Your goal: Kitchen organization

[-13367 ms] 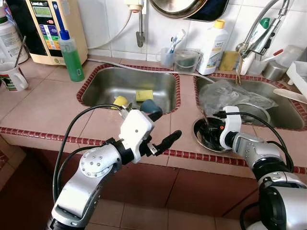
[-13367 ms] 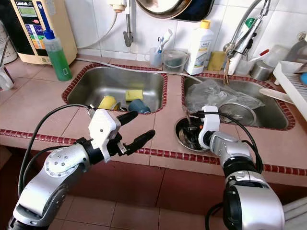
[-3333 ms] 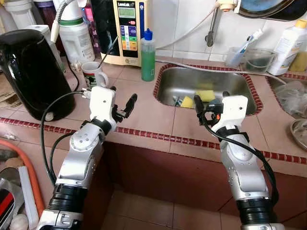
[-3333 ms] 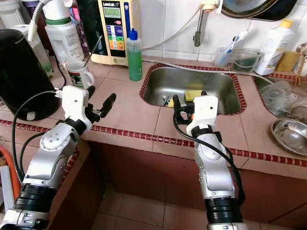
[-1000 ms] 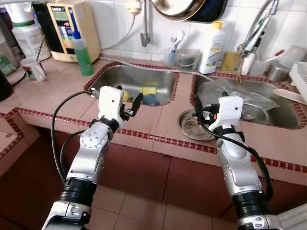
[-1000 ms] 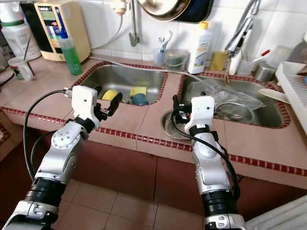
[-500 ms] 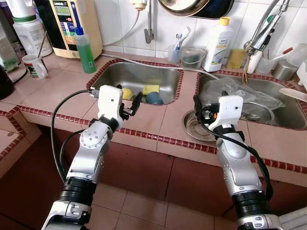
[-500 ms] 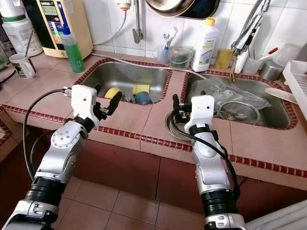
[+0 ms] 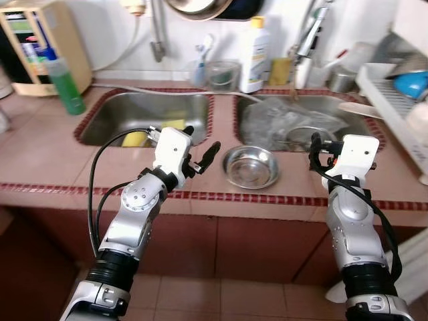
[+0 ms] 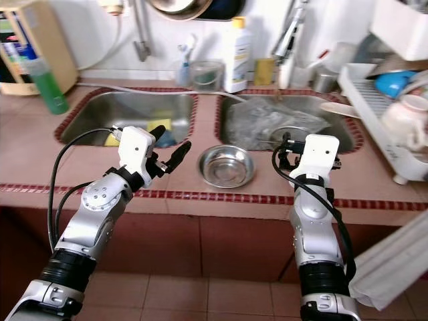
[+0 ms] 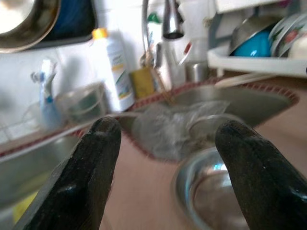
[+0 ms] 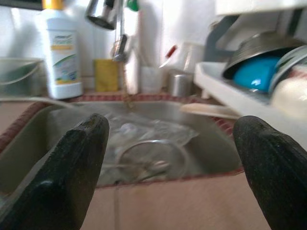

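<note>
Right at the counter's front edge, between the two sinks, a small steel bowl [image 9: 250, 166] sits upright on the pink tile and looks empty. Behind it to the robot's right, the right sink [image 9: 348, 117] holds a crumpled clear plastic bag [image 9: 277, 122] lying partly over a round steel dish [image 12: 152, 159] with some utensils in it. The left sink [image 9: 127, 114] holds a yellow sponge and a yellow cup near its front wall. Along the back wall stand a white bottle with a yellow cap [image 9: 255, 55], a clear tub [image 9: 223, 73], a cup with a toothbrush [image 9: 201, 63] in it, and a small steel cup [image 12: 180, 83] beside the tap. A green soap bottle [image 9: 66, 85] stands at the far left next to a beige appliance [image 9: 47, 37]. To the far right, a white dish rack [image 10: 374, 103] carries a blue bowl [image 10: 391, 82], a steel bowl and a white mug [image 10: 406, 119]. The white bottle bears a green-and-white label, too blurred to read; the appliance's panel is equally unreadable.

The left gripper [image 9: 199, 154] hovers over the counter just left of the small steel bowl, fingers spread apart and empty. The right gripper [image 10: 285, 151] is raised above the counter at the right sink's front rim, its fingers also wide apart with nothing between them.
</note>
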`<state>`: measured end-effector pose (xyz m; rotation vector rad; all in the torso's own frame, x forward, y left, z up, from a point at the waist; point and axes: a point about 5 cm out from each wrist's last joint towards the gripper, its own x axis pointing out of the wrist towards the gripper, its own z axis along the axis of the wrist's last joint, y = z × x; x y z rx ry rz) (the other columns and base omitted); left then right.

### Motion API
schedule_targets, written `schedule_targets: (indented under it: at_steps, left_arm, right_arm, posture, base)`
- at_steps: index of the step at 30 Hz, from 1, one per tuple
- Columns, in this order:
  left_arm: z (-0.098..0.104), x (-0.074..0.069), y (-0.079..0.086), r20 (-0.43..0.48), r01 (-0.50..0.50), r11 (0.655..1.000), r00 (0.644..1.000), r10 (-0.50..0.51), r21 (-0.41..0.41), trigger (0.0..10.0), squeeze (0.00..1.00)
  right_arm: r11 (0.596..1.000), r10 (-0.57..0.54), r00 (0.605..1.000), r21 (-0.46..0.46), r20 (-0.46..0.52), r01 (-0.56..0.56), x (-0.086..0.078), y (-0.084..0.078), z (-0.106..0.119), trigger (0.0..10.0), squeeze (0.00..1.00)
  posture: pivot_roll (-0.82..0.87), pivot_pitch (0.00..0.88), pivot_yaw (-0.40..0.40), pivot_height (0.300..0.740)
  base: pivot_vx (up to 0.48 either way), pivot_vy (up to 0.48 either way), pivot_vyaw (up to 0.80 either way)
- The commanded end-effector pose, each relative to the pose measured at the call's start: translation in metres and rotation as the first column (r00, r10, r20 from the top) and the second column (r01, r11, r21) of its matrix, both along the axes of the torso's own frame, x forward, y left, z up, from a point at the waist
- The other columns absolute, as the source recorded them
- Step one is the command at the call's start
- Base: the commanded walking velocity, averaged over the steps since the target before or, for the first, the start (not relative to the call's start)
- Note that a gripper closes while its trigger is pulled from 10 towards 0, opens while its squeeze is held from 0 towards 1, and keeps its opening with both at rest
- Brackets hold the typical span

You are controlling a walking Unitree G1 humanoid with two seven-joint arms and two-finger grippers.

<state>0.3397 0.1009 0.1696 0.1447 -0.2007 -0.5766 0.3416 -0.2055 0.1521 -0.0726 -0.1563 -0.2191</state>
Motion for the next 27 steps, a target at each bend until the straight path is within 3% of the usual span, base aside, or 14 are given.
schedule_targets:
  at_steps: [1, 10, 21, 27]
  left_arm:
    - [0.001, 0.001, 0.003, 0.005, 0.003, 1.000, 1.000, -0.003, 0.013, 10.0, 0.00]
    - [-0.004, -0.003, -0.003, -0.039, 0.064, 0.998, 0.997, -0.063, 0.023, 10.0, 0.00]
    - [-0.005, -0.014, -0.016, -0.045, 0.179, 0.981, 0.983, -0.175, 0.080, 10.0, 0.00]
    - [-0.008, -0.024, -0.022, -0.061, 0.236, 0.965, 0.971, -0.231, 0.111, 10.0, 0.00]
  right_arm:
    - [1.000, 0.006, 1.000, 0.000, 0.016, -0.006, 0.002, 0.003, 0.005, 10.0, 0.00]
    - [0.998, 0.057, 0.998, -0.022, -0.012, -0.057, 0.003, -0.001, 0.002, 10.0, 0.00]
    - [0.989, 0.130, 0.990, -0.059, -0.045, -0.133, -0.002, -0.020, 0.007, 10.0, 0.00]
    - [0.983, 0.177, 0.980, -0.030, -0.094, -0.180, -0.005, -0.028, 0.003, 10.0, 0.00]
  posture:
    - [-0.06, 0.000, 0.039, 0.740]
    - [-0.06, 0.000, 0.037, 0.740]
    - [-0.08, 0.000, 0.043, 0.740]
    - [-0.08, 0.000, 0.048, 0.740]
  base:
    - [0.360, 0.000, 0.00]
    - [0.000, 0.000, 0.00]
    - [0.000, 0.000, 0.00]
    - [0.000, 0.000, 0.00]
